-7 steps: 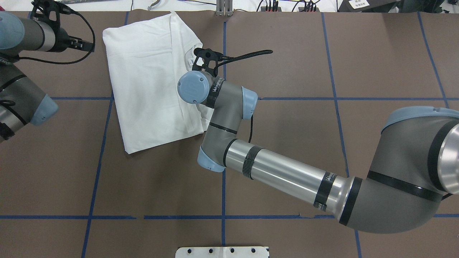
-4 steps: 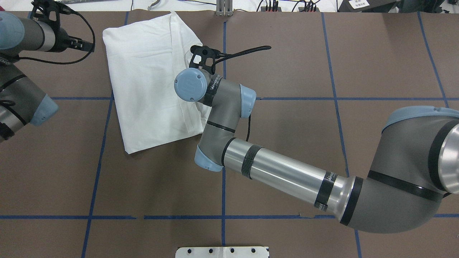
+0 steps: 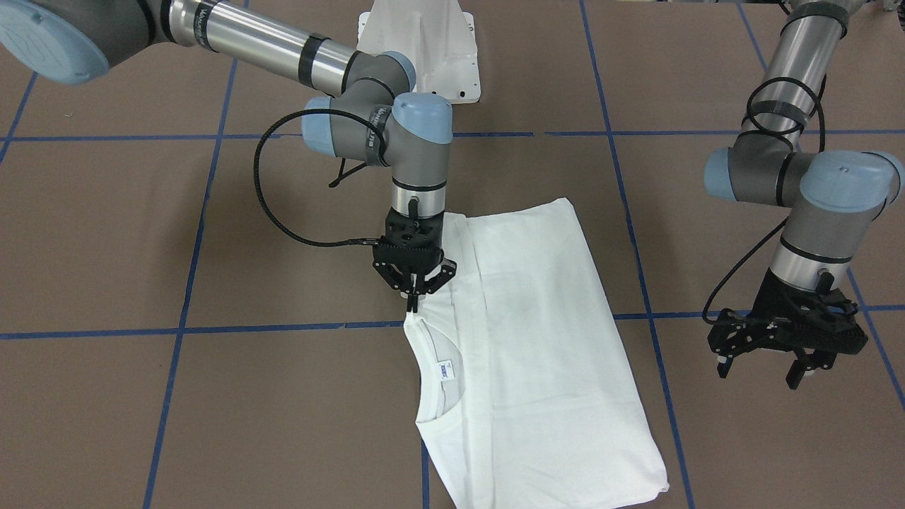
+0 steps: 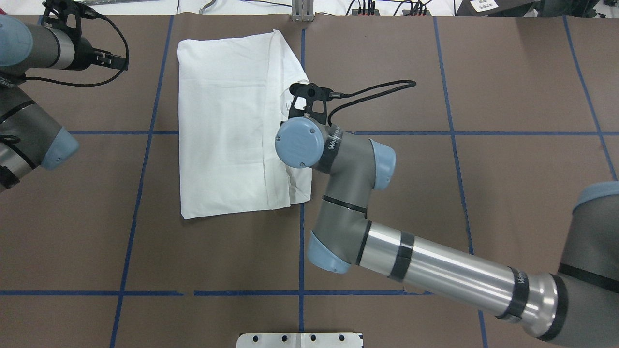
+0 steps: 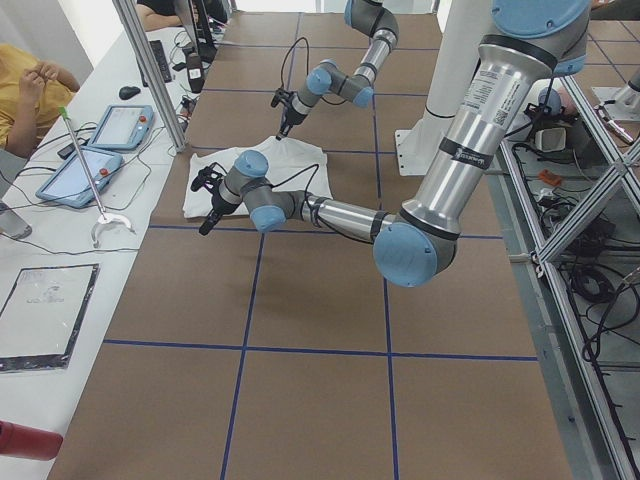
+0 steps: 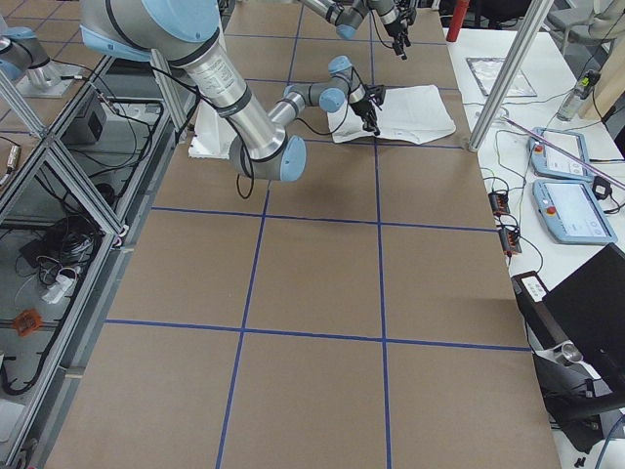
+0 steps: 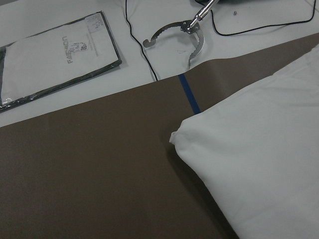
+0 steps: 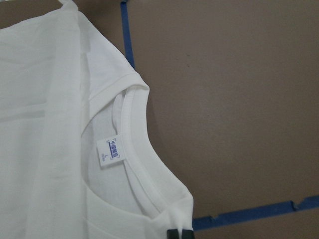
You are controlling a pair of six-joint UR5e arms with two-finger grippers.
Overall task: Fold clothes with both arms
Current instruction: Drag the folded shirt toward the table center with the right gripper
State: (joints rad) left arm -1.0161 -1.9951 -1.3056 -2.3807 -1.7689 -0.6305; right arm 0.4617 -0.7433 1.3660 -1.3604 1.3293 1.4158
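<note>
T-shirt (image 3: pixel 537 339) collar edge sat apparently pinched in right gripper (image 3: pixel 412 302), table (image 3: pixel 212 396) stretching beyond it; left gripper (image 3: pixel 760 364) gaped wide, well apart.

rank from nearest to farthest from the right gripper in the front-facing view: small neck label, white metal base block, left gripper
1. Small white neck label, just below the right gripper, inside the white T-shirt's collar.
2. White metal base block, at the view's top.
3. Black left gripper, far at the view's right.
</note>
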